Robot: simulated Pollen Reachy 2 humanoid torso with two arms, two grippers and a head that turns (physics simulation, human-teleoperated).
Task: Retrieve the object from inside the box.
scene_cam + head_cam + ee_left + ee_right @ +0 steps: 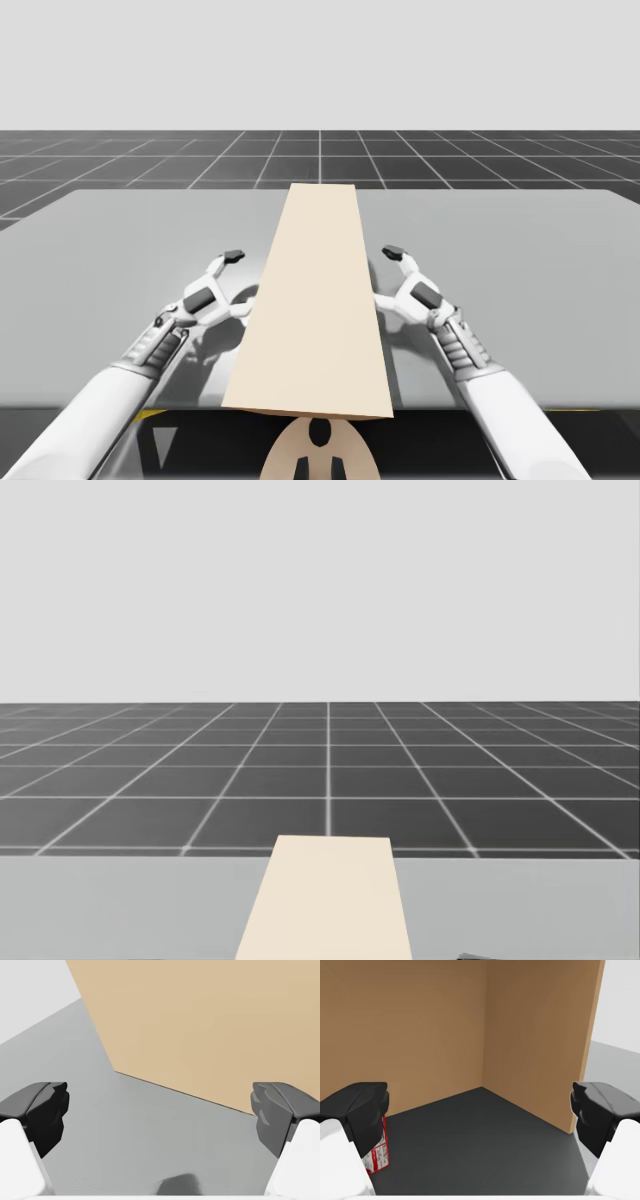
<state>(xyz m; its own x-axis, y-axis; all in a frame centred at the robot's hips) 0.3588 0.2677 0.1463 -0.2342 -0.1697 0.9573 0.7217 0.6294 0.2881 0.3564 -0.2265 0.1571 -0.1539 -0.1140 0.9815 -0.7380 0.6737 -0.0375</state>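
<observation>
A tall tan cardboard box (315, 300) stands in the middle of the grey table (520, 260), between my two arms; its top (330, 900) rises at the head view's lower edge. My left gripper (238, 280) is open beside the box's left side, facing a closed outer wall (200, 1025). My right gripper (385, 278) is open at the right side. In the right wrist view this gripper (480, 1115) looks into the box (420, 1025), which has a dark floor. A small red and white object (377, 1152) stands inside, partly hidden behind one finger.
Bare grey table (140, 1130) lies under my left gripper (160, 1115) and to both sides of the box. The table's far edge (120, 865) meets a dark gridded floor (330, 770). The box's wall edge (585, 1060) stands close by my right gripper's other finger.
</observation>
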